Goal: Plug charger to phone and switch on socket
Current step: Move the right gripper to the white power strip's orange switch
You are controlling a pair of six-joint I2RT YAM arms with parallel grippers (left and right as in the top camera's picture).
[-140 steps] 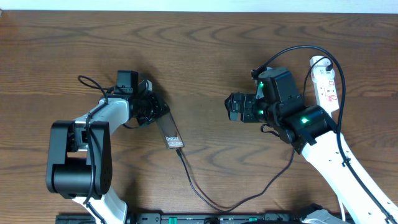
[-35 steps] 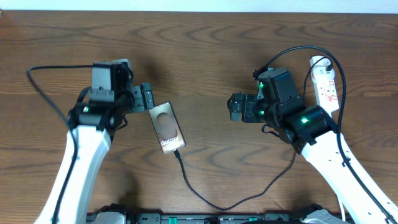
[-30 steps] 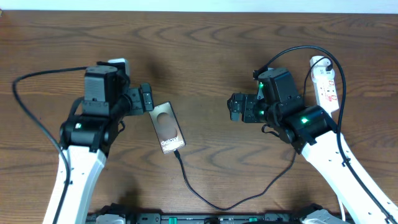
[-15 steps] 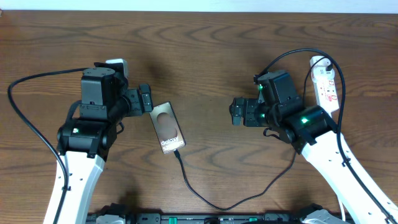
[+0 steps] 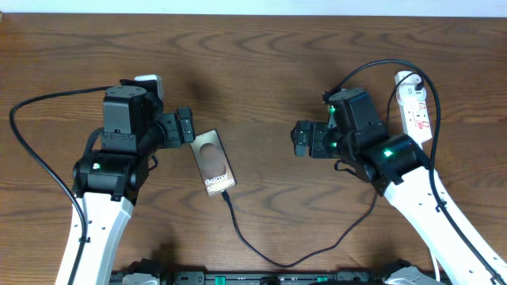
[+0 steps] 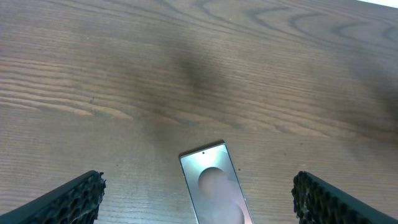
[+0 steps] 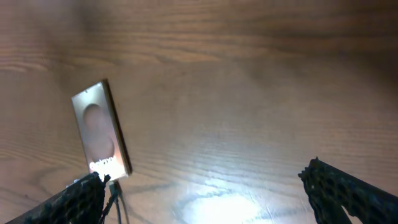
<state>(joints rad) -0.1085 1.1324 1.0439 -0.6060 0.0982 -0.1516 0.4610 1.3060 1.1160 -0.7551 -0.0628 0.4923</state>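
Phone [image 5: 214, 164]: left of centre, flat on table [image 5: 253, 63]; charger [image 5: 261, 252] tip at its lower end.
Socket [image 5: 415, 111]: upper right.
Left gripper [image 5: 186, 127]: fingers wide apart, empty, high above the table.
Right gripper [image 5: 301, 138]: spread wide, empty.

left arm [image 5: 101, 169], right arm [image 5: 394, 161], jaws spread wide

Looks like a robotics lab bench to me, not anybody's home: a plain dark wood-grain table [image 5: 261, 55], one white-and-black robot arm on the left [image 5: 99, 214] and another on the right [image 5: 432, 210], both rising from a black rail [image 5: 261, 279] along the near edge. Only a pale strip [image 5: 253, 6] of room shows at the far side.
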